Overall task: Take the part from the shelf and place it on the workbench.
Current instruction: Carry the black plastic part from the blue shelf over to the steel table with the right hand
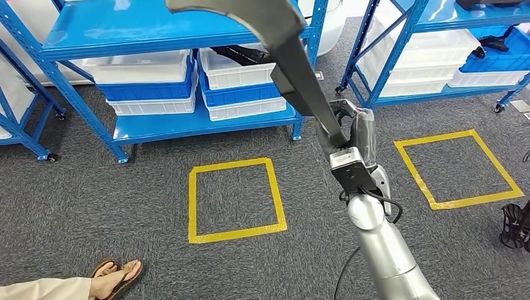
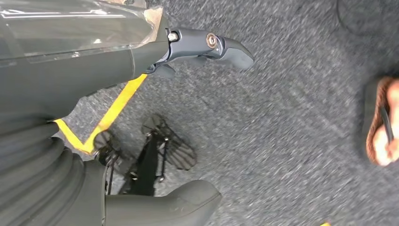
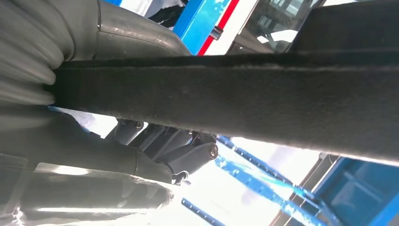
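While right robot hand (image 1: 345,134) grips part (image 1: 294,59) | left robot hand (image 2: 141,61) released | shelf (image 1: 187,122) ahead

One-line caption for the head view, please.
Right hand holds a long dark part raised before blue shelves; yellow tape squares mark the grey carpet.

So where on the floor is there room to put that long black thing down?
Bare carpet lies inside the near tape square and the far tape square, and between them beside the right hand holding the part. It is crowded by the shelf full of bins, and near a person's foot.
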You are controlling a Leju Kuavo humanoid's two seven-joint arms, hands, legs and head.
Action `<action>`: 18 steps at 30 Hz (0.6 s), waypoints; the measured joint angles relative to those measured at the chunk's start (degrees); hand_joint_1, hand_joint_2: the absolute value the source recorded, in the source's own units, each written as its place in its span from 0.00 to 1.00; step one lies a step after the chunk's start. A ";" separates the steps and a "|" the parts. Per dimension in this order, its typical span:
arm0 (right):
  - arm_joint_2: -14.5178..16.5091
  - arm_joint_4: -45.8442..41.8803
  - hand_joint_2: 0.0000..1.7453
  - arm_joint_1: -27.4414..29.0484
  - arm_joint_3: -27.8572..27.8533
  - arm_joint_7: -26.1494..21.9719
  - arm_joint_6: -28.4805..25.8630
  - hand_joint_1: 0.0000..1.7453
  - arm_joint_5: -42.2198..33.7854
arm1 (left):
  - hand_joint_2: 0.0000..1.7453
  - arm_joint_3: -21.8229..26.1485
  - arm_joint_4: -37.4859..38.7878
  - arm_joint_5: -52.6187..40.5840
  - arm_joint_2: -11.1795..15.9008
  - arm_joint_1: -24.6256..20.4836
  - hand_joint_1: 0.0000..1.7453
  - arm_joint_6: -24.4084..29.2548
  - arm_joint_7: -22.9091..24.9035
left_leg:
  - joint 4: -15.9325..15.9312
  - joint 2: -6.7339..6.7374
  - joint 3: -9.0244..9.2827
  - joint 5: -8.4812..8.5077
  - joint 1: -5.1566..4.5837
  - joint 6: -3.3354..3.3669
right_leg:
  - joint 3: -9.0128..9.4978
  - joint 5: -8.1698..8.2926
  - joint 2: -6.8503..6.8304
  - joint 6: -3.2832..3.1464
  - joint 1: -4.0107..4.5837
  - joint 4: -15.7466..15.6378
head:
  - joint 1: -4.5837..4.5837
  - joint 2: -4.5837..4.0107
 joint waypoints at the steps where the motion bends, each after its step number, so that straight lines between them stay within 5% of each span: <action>1: 0.00 -0.42 1.00 0.47 -0.26 -0.08 -0.07 1.00 0.05 | 1.00 -0.31 -0.01 -0.28 -0.03 -0.03 0.00 0.00 -0.02 | 0.24 -0.02 -0.42 0.44 -0.07 -0.38 | 1.47 -0.28 0.05 -0.35 0.16 -2.84 | -0.02 0.00; 3: 0.00 -1.10 1.00 1.48 -0.68 -0.37 -0.08 1.00 0.08 | 1.00 -0.72 -0.01 -0.49 -0.12 -0.07 0.00 0.09 -0.07 | 0.28 -0.05 -0.76 1.32 -0.13 -0.94 | 1.73 -0.64 0.15 -1.38 0.70 -4.41 | -0.11 0.00; 5: 0.02 -1.54 1.00 2.40 -1.02 -0.97 0.32 1.00 -0.17 | 1.00 -0.84 0.02 0.15 -0.20 0.00 0.00 -0.09 -0.26 | 0.72 -0.09 -1.32 0.85 0.13 -1.45 | 0.87 0.27 0.01 -2.64 0.15 -4.26 | -0.20 0.00; 7: 0.08 -1.91 1.00 3.05 -1.16 -1.80 0.98 1.00 -0.69 | 1.00 -0.79 0.03 0.95 -0.26 0.04 0.00 -0.66 -0.77 | 4.71 -0.21 -2.74 -4.08 0.42 -2.04 | -0.34 1.72 -0.16 -4.24 -0.30 -4.28 | -0.31 0.00; 9: 0.21 -2.09 1.00 3.27 -1.16 -2.44 1.42 1.00 -1.33 | 1.00 -0.73 0.03 1.20 -0.33 0.03 0.00 -1.10 -1.29 | 12.28 -0.38 -4.29 -10.16 0.54 -2.53 | -1.85 3.14 -0.20 -4.95 0.02 -4.18 | -0.36 0.00; 11: 0.43 -2.06 1.00 3.26 -1.16 -2.67 1.62 1.00 -1.91 | 1.00 -0.67 0.03 1.22 -0.44 0.02 0.00 -1.23 -1.49 | 17.30 -0.43 -4.17 -11.23 0.61 -2.78 | -3.43 4.37 -0.22 -4.86 0.21 -4.04 | -0.37 0.00; 12: 0.52 -2.04 1.00 3.24 -1.16 -2.70 1.69 1.00 -2.11 | 1.00 -0.63 0.03 1.22 -0.52 0.01 0.00 -1.11 -1.46 | 17.24 -0.43 -2.96 -10.10 0.64 -2.77 | -4.18 4.89 -0.22 -4.72 0.25 -3.94 | -0.37 0.00; 14: 0.61 -2.02 1.00 3.09 -1.16 -2.71 1.76 1.00 -2.26 | 1.00 -0.52 0.03 1.43 -0.68 -0.08 0.00 -0.30 -1.09 | 11.71 -0.50 2.22 -7.67 0.65 -2.38 | -5.53 5.88 -0.21 -4.33 0.26 -3.64 | -0.38 0.00; 16: 0.62 -2.01 1.00 2.81 -1.16 -2.72 1.76 1.00 -2.21 | 1.00 -0.24 0.03 1.67 -0.79 -0.26 0.00 0.63 -0.57 | 3.47 -0.66 8.14 -8.03 0.43 -1.74 | -6.42 6.86 -0.21 -3.67 0.46 -3.41 | -0.32 0.00; 18: 0.62 -1.98 1.00 2.51 -1.14 -2.73 1.76 1.00 -2.14 | 1.00 0.02 0.03 1.72 -0.87 -0.38 0.00 0.93 -0.34 | -0.41 -0.74 10.15 -8.90 -0.02 -1.06 | -6.81 7.98 -0.31 -2.75 0.53 -3.62 | -0.26 0.00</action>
